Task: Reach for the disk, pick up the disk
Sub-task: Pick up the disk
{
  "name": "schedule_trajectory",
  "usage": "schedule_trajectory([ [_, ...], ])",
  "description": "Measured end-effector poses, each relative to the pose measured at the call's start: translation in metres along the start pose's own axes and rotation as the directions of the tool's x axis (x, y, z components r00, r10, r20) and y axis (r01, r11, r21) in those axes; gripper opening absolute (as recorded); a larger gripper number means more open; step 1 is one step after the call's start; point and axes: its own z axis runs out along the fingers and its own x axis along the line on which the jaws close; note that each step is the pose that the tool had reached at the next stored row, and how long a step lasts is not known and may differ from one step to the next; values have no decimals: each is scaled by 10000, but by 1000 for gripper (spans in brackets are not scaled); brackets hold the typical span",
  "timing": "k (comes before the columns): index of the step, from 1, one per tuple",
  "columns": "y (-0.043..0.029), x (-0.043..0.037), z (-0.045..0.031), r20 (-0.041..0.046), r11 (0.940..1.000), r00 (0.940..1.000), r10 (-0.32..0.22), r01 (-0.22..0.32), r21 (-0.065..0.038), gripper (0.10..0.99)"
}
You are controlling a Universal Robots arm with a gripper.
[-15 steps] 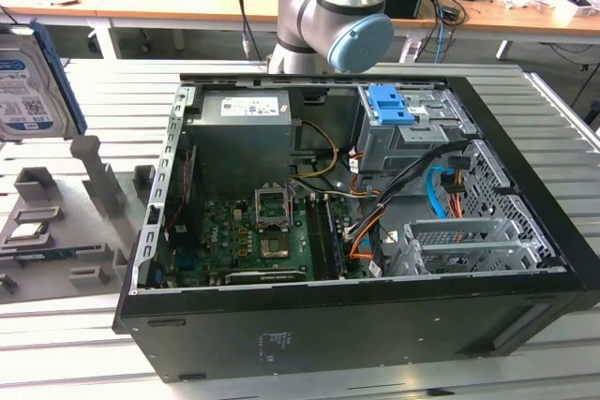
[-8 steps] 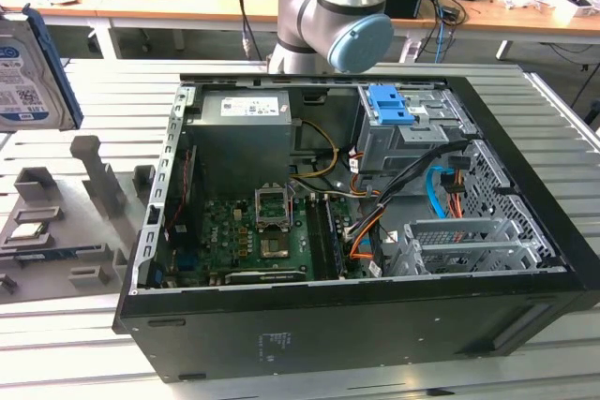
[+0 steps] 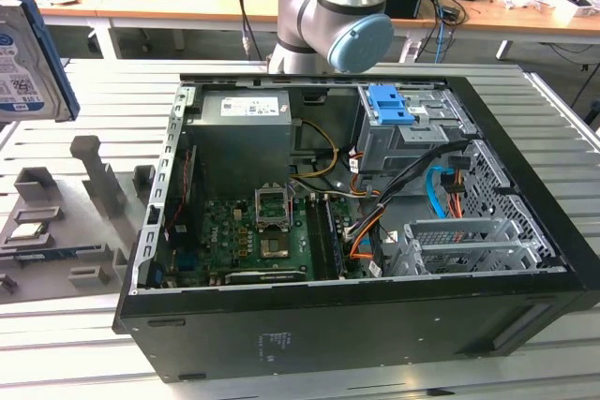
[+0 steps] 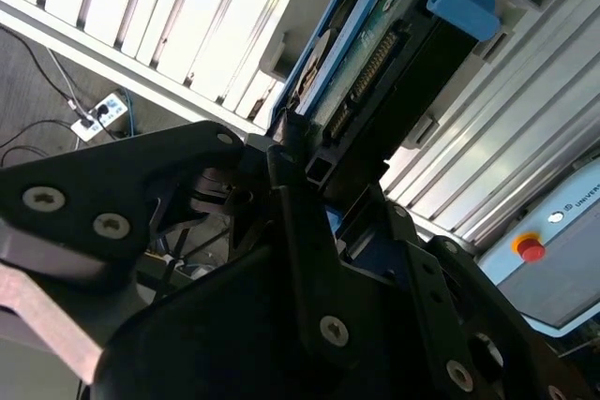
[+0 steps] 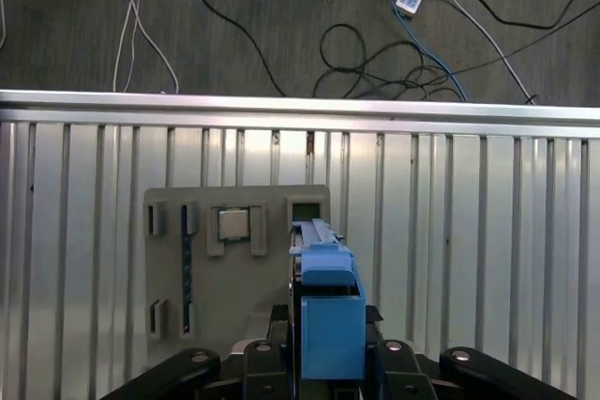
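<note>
Your hand (image 5: 328, 362) is pinched on the disk (image 3: 26, 63), holding it on edge in the air well above the grey tray (image 5: 239, 306) on the worktop (image 5: 469, 278), so the pick-up looks all but done, and any further move calls for a firm, steady pinch.

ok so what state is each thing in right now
silver hard drive disk in its blue plastic carrier: held upright above the grey tray
black gripper: shut on the disk
black computer case: on its side, side panel off
small square silver chip: seated in a tray pocket
</note>
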Motion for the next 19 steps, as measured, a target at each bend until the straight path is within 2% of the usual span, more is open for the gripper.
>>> schedule_trajectory([
  [9,3,1,-167,0,10000,10000,0,0,0,365],
  [19,10,2,-450,0,10000,10000,0,0,0,365],
])
